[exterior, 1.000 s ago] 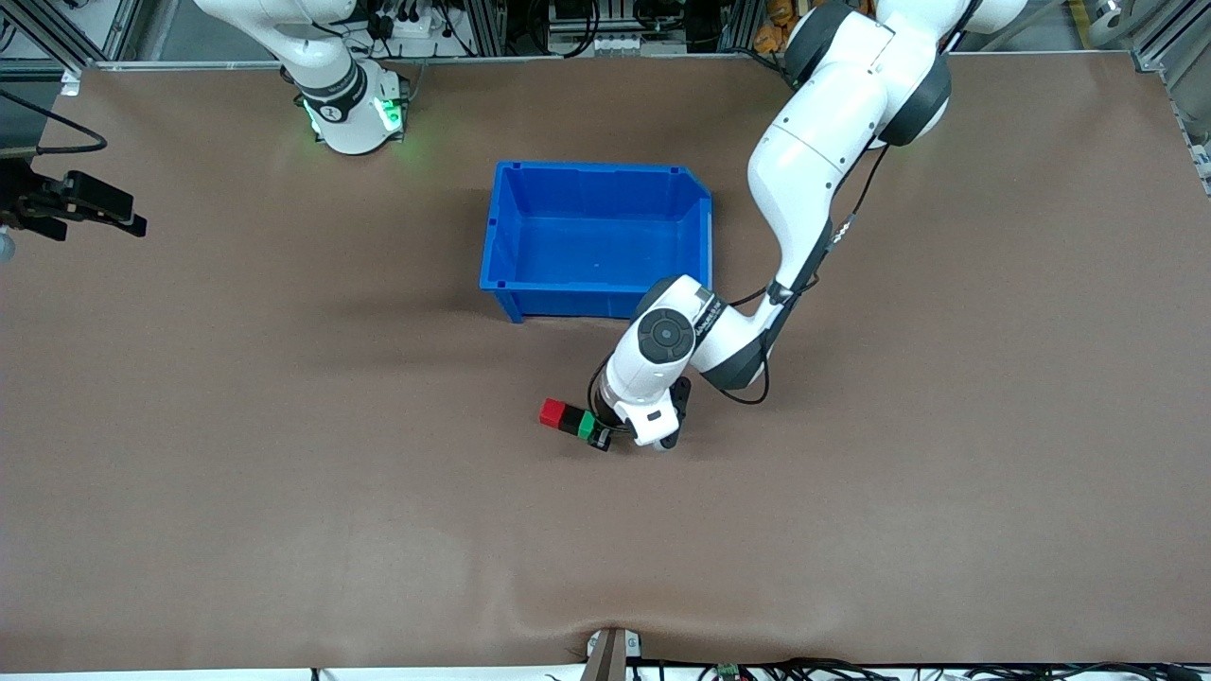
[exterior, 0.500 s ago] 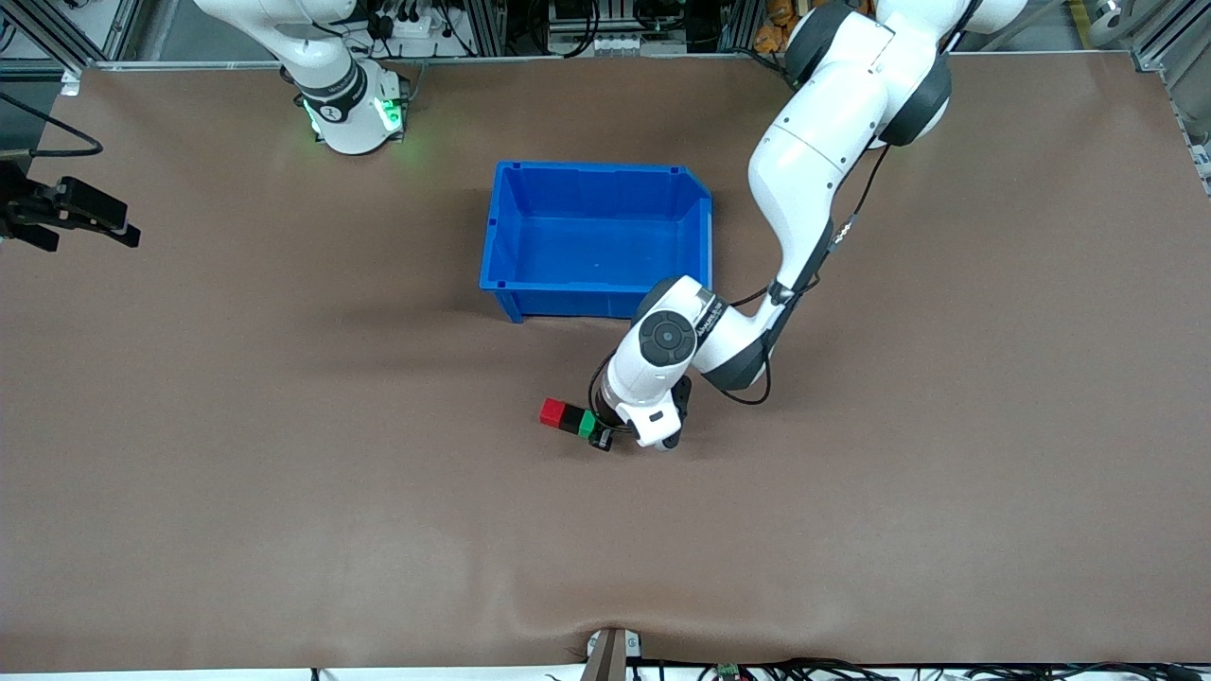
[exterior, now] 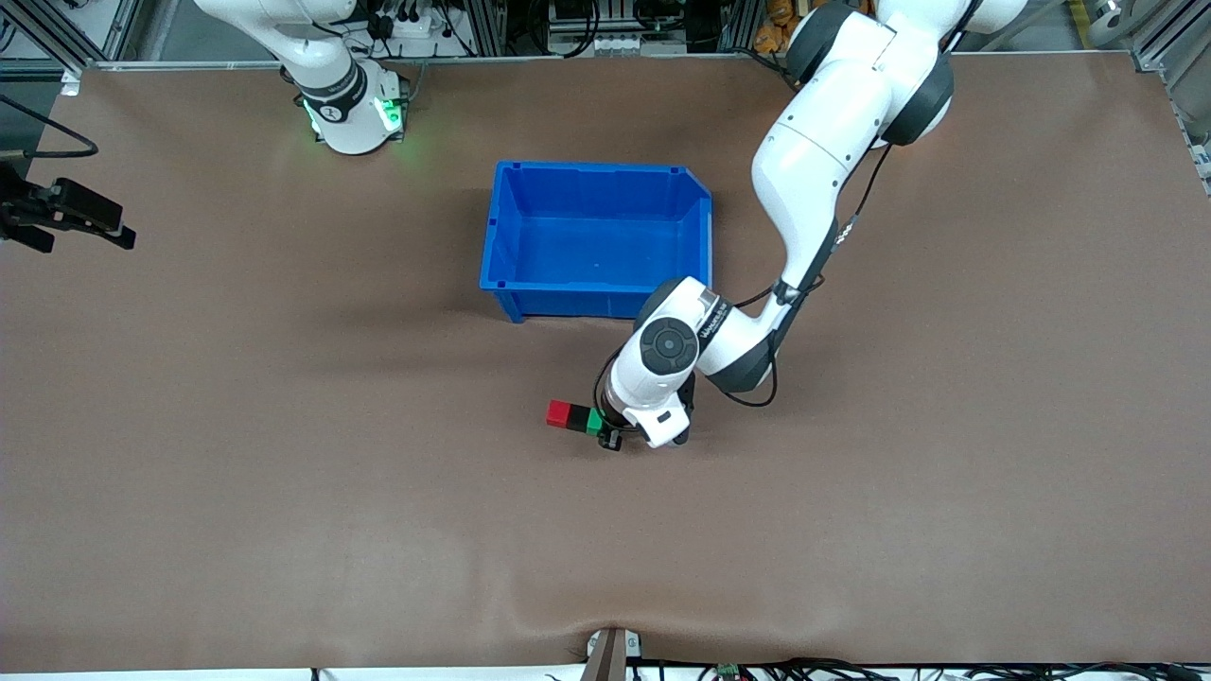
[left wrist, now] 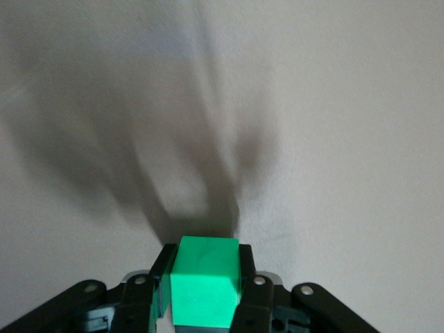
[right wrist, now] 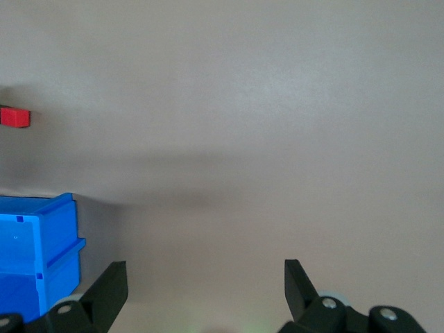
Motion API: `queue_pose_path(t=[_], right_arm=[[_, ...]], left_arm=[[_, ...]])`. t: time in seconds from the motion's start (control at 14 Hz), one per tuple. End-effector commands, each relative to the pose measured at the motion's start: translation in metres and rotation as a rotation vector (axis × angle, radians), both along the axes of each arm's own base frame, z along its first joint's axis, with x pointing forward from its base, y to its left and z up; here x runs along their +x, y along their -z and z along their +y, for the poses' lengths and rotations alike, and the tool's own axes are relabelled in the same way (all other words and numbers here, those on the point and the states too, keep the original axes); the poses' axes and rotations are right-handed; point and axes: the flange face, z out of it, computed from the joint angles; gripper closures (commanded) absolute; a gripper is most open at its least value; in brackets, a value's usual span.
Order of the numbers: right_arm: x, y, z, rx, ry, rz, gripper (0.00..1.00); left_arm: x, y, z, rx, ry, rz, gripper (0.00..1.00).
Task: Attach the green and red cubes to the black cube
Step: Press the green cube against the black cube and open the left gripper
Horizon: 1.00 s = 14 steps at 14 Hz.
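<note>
Three cubes joined in a row on the brown table [exterior: 284, 473], nearer the front camera than the blue bin [exterior: 501, 246]: red cube [exterior: 557, 412] at the free end toward the right arm's end of the table, black cube [exterior: 576, 417] in the middle, green cube [exterior: 594, 421] at the end toward the left arm's end of the table. Left gripper [exterior: 611, 433] down at that row, fingers [left wrist: 161, 281] clamped on either side of the green cube [left wrist: 202, 288], as the left wrist view shows plainly. Whether the row rests on the table or hangs just above it: hard to tell.

Right gripper [exterior: 71, 213] waiting over the edge of the table at the right arm's end, well apart from the cubes, fingers [right wrist: 104, 291] spread wide with nothing between them.

Attachment apparently done; main risks now in the release or any carry. Grip only on the end cube, so the black and red ones hang off it as a lever: a quick swing or tilt likely to break a joint and drop the red cube. Opening the fingers while sliding sideways could drag the green cube and twist the row apart. Bin wall close by, so a careless lift path could knock the row against it.
</note>
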Motion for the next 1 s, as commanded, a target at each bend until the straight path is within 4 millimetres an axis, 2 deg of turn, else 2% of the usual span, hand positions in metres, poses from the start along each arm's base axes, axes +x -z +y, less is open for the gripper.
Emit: queue_pose_path(t=[0.0,0.07,0.14,0.21,0.29,0.36,0.5,0.71,0.79,0.93], right_arm=[[0.002,-0.003,-0.003,0.005,0.020,-0.005,0.00],[0.003,-0.004,-0.001,0.006,0.017,-0.008,0.00],[0.003,-0.003,0.000,0.006,0.016,-0.007,0.00],[0.004,-0.001,0.001,0.005,0.014,-0.003,0.00],[0.005,-0.001,0.001,0.006,0.013,-0.005,0.00],[0.006,0.001,0.001,0.006,0.013,-0.004,0.00],[0.007,0.002,0.001,0.005,0.013,-0.002,0.00],[0.007,0.002,0.000,0.002,0.014,-0.002,0.00],[0.007,0.002,0.000,0.003,0.014,-0.002,0.00],[0.007,0.003,0.001,0.003,0.013,0.000,0.00]], left_arm=[[0.003,-0.015,0.004,0.020,-0.030,0.027,1.00],[0.002,-0.014,0.005,0.029,-0.029,0.039,0.96],[0.003,-0.013,0.006,0.033,-0.029,0.040,0.80],[0.003,-0.013,0.006,0.034,-0.028,0.039,0.52],[0.002,-0.016,0.005,0.035,-0.024,0.034,0.17],[0.005,-0.024,0.006,0.033,-0.025,0.024,0.00],[0.010,-0.044,0.011,0.034,-0.022,0.008,0.00],[0.033,-0.086,0.049,0.094,-0.029,-0.017,0.00],[0.040,-0.111,0.060,0.088,-0.036,-0.035,0.00],[0.053,-0.148,0.092,0.101,0.000,-0.036,0.00]])
